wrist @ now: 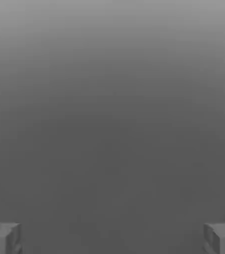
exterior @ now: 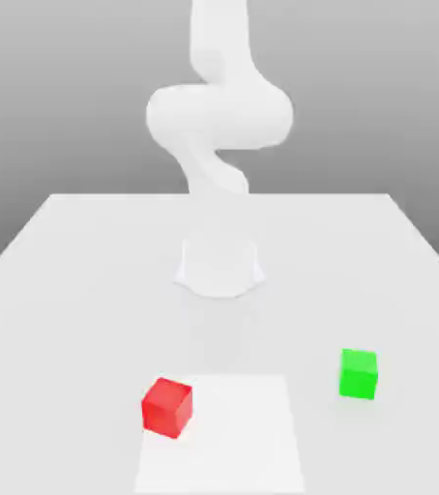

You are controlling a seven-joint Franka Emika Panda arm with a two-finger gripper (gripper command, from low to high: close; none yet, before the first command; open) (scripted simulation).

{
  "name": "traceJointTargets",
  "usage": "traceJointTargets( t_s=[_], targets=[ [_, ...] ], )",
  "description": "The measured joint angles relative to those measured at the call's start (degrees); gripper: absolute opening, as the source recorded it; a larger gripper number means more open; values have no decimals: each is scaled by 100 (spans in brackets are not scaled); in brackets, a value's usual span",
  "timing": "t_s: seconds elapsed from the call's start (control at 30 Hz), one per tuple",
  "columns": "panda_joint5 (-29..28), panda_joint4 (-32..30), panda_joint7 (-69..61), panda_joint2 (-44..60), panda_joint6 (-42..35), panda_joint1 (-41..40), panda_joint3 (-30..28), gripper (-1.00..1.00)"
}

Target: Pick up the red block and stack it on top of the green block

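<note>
In the hand view the pincer (wrist: 112,238) shows its two grey fingertips (wrist: 3,238) at opposite edges of the picture, well apart with nothing between them, so it is spread wide and carries nothing. Beyond them lies plain grey, with no block in sight.

In the exterior view, nearest the camera, a paler square patch (exterior: 233,435) is marked on the counter (exterior: 69,290). The red block (exterior: 167,406) rests at that patch's edge on the exterior view's left, turned slightly so that a corner faces forward. The green block (exterior: 359,373) sits a little farther back and toward the exterior view's right, well apart from the red one, flat on the counter and square to the camera. Nothing lies on top of it. Farther still, the arm's round base (exterior: 219,267) stands at mid-counter, and the white arm (exterior: 219,116) twists up from it and out of the top of the picture.

Judging by this, the task is at its first step: the reach toward the red block, with no grasp yet made. The next move probably calls for bringing the hand down over the red block, turning the wrist to match the block's skewed faces, and lowering the fingertips to either side before closing.
</note>
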Motion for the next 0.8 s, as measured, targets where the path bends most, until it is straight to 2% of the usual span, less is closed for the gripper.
traceJointTargets(
  t_s=[0.63,0.8],
  targets=[
    [-7,-2086,1013,4006,2267,-716,-158,0],
    [104,-2123,1005,5044,3072,-766,-121,0]
  ],
)
